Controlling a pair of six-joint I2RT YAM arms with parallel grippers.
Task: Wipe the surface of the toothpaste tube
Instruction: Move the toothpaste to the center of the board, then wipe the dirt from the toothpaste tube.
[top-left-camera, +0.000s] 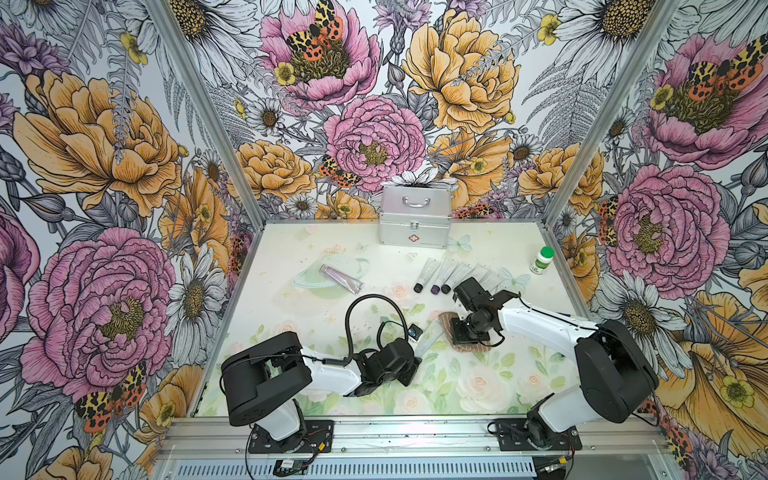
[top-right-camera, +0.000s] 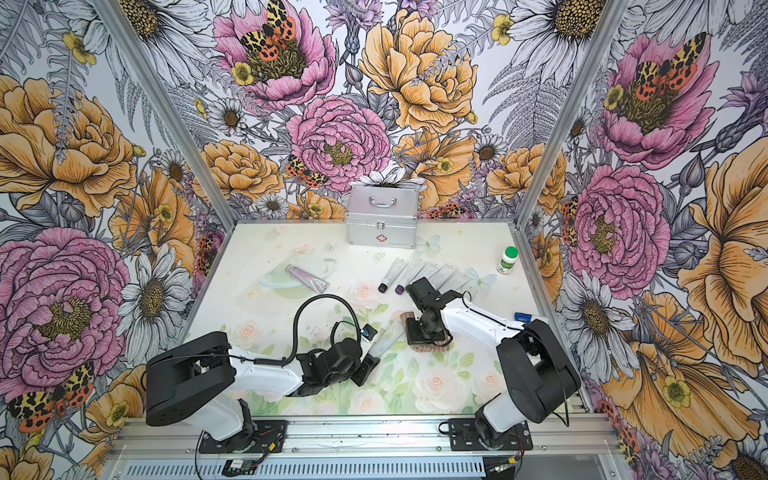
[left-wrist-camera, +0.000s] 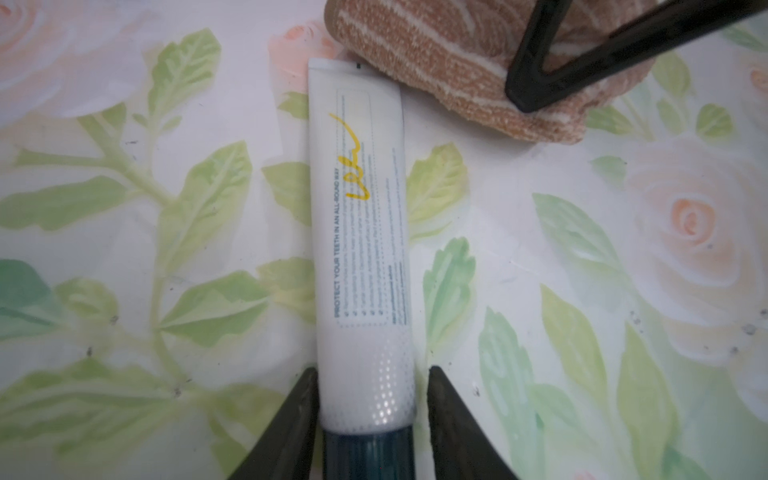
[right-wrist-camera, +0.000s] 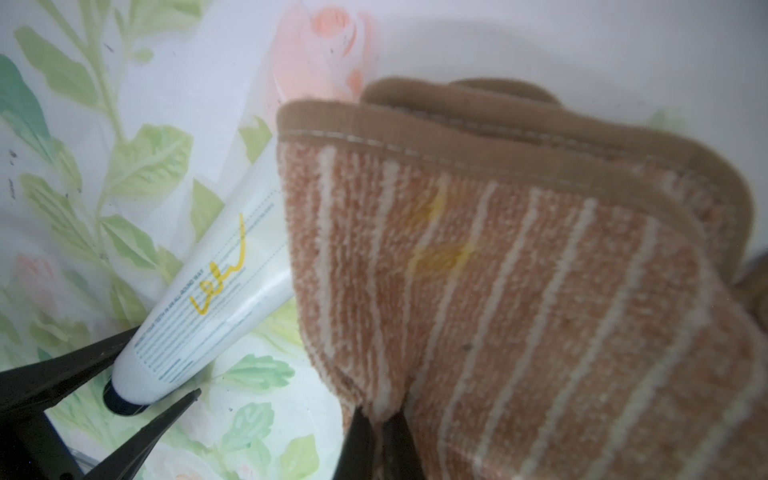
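Observation:
The white toothpaste tube (left-wrist-camera: 359, 249) lies flat on the floral mat, dark cap toward my left gripper (left-wrist-camera: 372, 370); a yellow scribble (left-wrist-camera: 353, 158) marks it. The jaws straddle the tube just above the cap: one finger touches its side and a thin gap shows at the other, so this gripper is open. My right gripper (right-wrist-camera: 376, 411) is shut on a folded brown striped cloth (right-wrist-camera: 519, 291) carrying a yellow stain (right-wrist-camera: 440, 253). The cloth rests at the tube's crimped end and overlaps that end in the right wrist view. Both top views show tube (top-left-camera: 429, 337) and cloth (top-right-camera: 436, 347) mid-table.
A silver case (top-left-camera: 414, 224) stands at the back wall. A row of several pale tubes (top-left-camera: 453, 274) lies behind the right arm, a purple tube (top-left-camera: 341, 279) at the back left, and a green-capped bottle (top-left-camera: 543, 259) at the right edge.

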